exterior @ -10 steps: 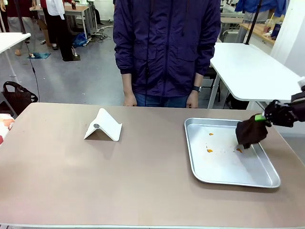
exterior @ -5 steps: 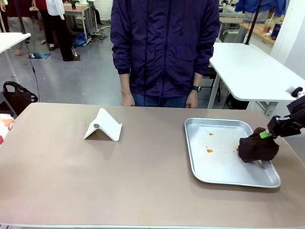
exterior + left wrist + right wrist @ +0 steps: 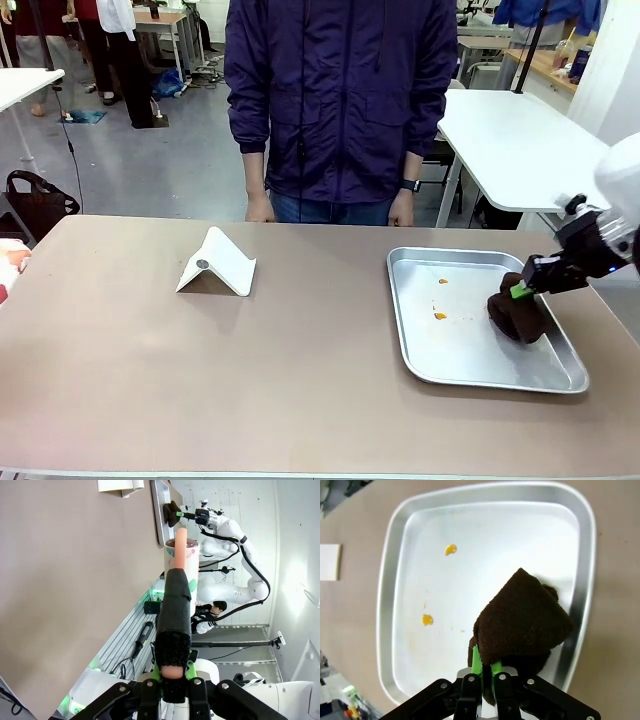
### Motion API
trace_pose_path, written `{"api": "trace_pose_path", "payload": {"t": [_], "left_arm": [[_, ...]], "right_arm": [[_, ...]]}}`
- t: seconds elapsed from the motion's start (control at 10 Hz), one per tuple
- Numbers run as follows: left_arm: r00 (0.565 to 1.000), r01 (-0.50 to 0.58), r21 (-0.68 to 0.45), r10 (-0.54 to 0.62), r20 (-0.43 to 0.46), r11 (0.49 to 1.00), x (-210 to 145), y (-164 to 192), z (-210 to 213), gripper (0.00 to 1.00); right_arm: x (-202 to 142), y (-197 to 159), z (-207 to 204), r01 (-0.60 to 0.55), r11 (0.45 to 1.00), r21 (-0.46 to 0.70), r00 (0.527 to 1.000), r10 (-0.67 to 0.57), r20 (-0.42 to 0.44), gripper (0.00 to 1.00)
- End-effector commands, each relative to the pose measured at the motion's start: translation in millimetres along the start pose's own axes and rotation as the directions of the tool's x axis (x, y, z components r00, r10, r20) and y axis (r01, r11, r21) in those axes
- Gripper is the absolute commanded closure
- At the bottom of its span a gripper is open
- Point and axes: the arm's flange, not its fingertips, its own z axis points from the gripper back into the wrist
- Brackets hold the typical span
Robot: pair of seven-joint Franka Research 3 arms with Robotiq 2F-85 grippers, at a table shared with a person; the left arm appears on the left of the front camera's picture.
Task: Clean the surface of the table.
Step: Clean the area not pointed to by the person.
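**Table.** The table (image 3: 200, 370) spans the full width of the front view. The metal tray (image 3: 490, 382) sits on its right half.

**Right gripper.** The right gripper (image 3: 526, 288) is over the right side of the tray. Its jaws are pinched narrow on the upper edge of a dark brown cloth (image 3: 517, 316). The cloth rests on the tray floor, close to the tray's right wall.

**Tray contents.** 2 orange spots (image 3: 439, 316) lie on the tray floor left of the cloth, apart from it.

**Other items.** A white folded stand (image 3: 215, 265) stands on the table, well left of the tray. A person (image 3: 340, 100) stands at the table's far edge, behind and left of the tray, with both hands down at the edge.

**Left gripper.** The left gripper (image 3: 173, 680) has its jaws clamped on a long black-wrapped stick (image 3: 177, 600) with a pale pink core. In the left wrist view the tray lies far beyond the stick's tip.
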Motion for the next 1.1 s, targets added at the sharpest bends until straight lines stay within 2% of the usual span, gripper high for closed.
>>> {"api": "trace_pose_path", "payload": {"t": [0.0,0.5,1.0], "left_arm": [[1.000,-0.007,0.004,0.007,0.002,1.000,-3,-5,-3,0.81],[1.000,-0.007,0.004,0.007,0.002,1.000,-3,-5,-3,0.81],[1.000,-0.007,0.004,0.007,0.002,1.000,-3,-5,-3,0.81]], "right_arm": [[3,6,-26,0.026,0.999,-0.036,1.000,-0.026,-0.015,0.93],[8,17,-61,0.008,1.000,-0.003,0.995,-0.009,-0.098,0.93],[23,61,-85,-0.078,0.994,0.083,0.989,0.088,-0.121,0.93]]}}
